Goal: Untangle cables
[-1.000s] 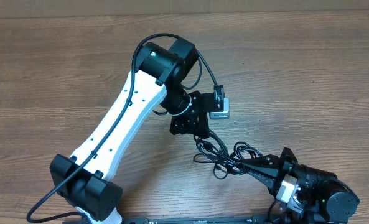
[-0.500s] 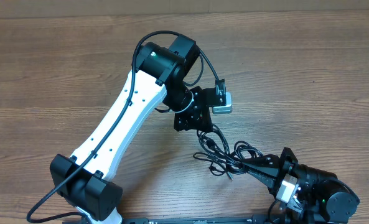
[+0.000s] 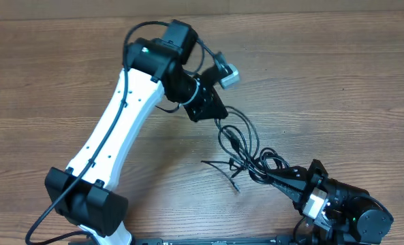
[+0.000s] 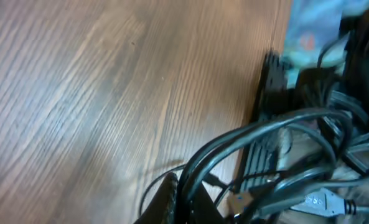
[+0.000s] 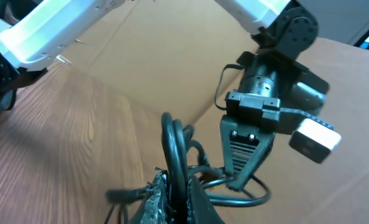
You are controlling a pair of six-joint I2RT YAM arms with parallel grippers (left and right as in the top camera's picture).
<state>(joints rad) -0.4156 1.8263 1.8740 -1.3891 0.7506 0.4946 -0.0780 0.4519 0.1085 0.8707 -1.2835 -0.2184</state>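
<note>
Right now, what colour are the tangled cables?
The cables are black; the overhead view shows them best.

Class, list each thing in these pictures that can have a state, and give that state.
thin black cables with small plug ends: tangled, strung between both grippers.
black two-finger left gripper: shut on the cables.
black two-finger right gripper: shut on the cables.

Black cables (image 3: 241, 151) — tangled, hanging slack
</note>
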